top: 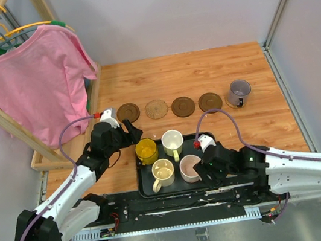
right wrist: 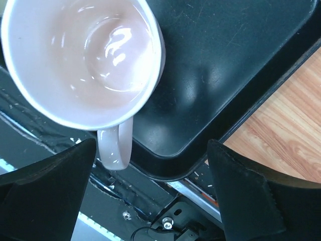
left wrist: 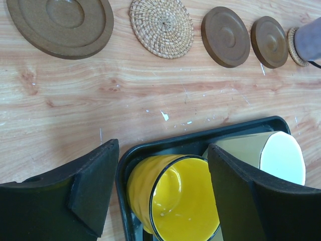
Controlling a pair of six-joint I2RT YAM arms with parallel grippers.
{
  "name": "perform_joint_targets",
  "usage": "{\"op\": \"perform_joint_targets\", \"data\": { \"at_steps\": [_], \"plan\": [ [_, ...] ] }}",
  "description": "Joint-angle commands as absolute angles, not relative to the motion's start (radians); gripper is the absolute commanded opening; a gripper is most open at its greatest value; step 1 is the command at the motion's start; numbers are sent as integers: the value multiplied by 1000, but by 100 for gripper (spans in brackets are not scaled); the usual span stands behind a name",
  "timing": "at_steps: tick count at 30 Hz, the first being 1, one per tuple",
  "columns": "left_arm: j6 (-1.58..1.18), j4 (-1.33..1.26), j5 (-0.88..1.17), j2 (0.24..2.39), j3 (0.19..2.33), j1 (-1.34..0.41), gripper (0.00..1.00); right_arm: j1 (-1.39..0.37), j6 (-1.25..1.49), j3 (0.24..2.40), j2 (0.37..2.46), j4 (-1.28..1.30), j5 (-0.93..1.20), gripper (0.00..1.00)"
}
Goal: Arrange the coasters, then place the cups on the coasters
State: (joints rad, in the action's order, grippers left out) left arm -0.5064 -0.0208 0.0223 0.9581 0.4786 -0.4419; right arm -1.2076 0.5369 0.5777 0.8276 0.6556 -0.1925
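Black tray [top: 144, 178]: sitting on the wooden desk [top: 271, 127], just ahead of the arm bases, carrying four cups.
Coaster row: lying across the desk beyond the tray, well spaced. From the left: left dark coaster [top: 128, 112], woven tan coaster [top: 156, 108], middle dark coaster [top: 183, 106], right dark coaster [top: 210, 101]. All four are bare.
Fifth coaster [left wrist: 296, 47]: woven, lying at the right end of the row, mostly hidden under the grey-purple cup [top: 240, 92], which is standing upright on it.
Cups on tray: yellow cup [top: 147, 151] and pale green cup [top: 172, 141] are standing in the far row, cream cup [top: 162, 172] and pink cup [top: 191, 168] in the near row.
Left end effector [left wrist: 161, 150]: released, with its jaws spread wide and hovering above and beside the yellow cup at the tray's far-left corner. Not gripping it.
Right end effector [right wrist: 150, 145]: released, with its jaws wide apart, hovering over the tray's near-right edge. The pink cup's handle is pointing into the gap, and nothing is being held.
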Motion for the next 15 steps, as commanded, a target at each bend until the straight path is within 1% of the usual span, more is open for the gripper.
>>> {"op": "perform_joint_targets", "data": {
  "at_steps": [1,9,15],
  "plan": [
    [-514,-46,17,943,484,-448,76,-1237,557,604,908,604,-263,91],
    [-517,-48,18,941,462,-449,76,-1267,547,616,1008,537,-248,81],
    [-526,-46,19,924,448,-448,76,-1276,556,594,1012,496,-232,71]
  ]
}}
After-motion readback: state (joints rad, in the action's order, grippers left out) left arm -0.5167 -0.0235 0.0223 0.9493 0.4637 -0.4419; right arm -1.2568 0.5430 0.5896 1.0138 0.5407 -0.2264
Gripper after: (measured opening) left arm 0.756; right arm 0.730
